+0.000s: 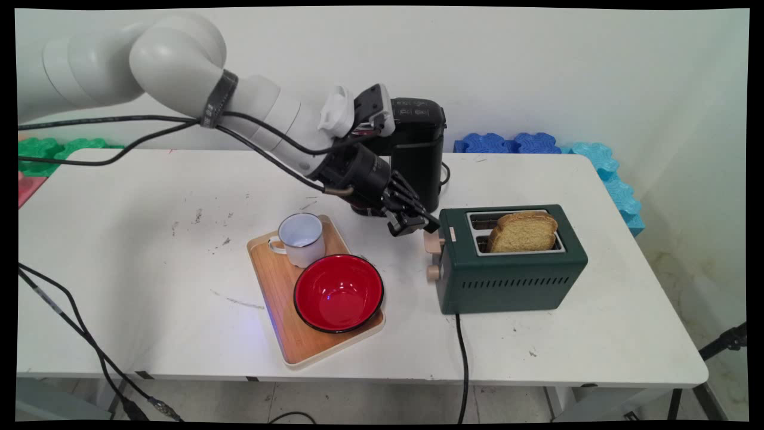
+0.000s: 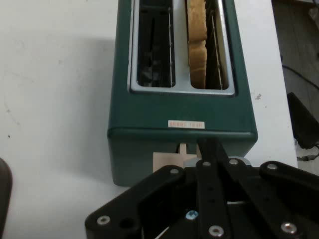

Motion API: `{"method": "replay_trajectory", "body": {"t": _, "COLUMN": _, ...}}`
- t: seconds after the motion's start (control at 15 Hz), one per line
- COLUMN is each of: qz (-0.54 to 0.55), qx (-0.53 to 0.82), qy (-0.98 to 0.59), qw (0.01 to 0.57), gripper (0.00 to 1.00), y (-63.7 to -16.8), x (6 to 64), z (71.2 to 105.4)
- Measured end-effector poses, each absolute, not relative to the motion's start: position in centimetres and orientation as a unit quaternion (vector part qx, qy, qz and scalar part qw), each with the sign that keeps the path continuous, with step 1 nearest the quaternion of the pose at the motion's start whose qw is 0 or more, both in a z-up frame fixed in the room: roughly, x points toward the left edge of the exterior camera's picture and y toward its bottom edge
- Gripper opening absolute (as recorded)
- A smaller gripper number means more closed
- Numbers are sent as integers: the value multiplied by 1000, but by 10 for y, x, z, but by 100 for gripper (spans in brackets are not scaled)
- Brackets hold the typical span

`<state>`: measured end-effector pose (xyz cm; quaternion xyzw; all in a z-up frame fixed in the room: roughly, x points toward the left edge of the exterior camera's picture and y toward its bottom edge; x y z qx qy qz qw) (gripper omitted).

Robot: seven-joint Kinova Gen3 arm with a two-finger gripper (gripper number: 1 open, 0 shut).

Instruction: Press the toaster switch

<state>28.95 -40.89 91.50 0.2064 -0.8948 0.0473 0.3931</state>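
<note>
Gripper [image 1: 425,225] sits at the lever end of the dark green two-slot toaster [image 1: 513,280], just above the beige lever knob [image 1: 434,242]. In the hand view the fingers [image 2: 212,164] look pressed together into one narrow tip, reaching the toaster's end wall right by the lever slot, next to the beige lever plate [image 2: 167,162]. Nothing seen between them. Can't tell whether the tip actually touches the lever.

Toaster: one slice of browned bread [image 1: 524,232] stands in the slot nearer the camera, sticking up above the top. The other slot [image 2: 155,47] shows only wire racks. A second beige knob [image 1: 433,273] sits lower on the same end face. Black power cord [image 1: 462,364] runs from the toaster's near side off the table edge.

Left of the toaster: wooden tray [image 1: 280,310] carrying a white enamel mug [image 1: 301,239] and a red bowl with black rim [image 1: 338,292], bowl on the tray end nearer the camera, mug touching or nearly touching the bowl rim.

Behind the toaster, partly hidden by the arm: black coffee machine [image 1: 419,152]. All on the white table [image 1: 149,269].
</note>
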Motion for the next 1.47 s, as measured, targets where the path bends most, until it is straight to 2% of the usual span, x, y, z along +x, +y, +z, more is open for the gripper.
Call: {"method": "replay_trajectory", "body": {"t": 1.47, "qz": 37, "qx": 216, "qy": -900, "qw": 378, "gripper": 0, "y": -427, "x": 281, "z": 851}}
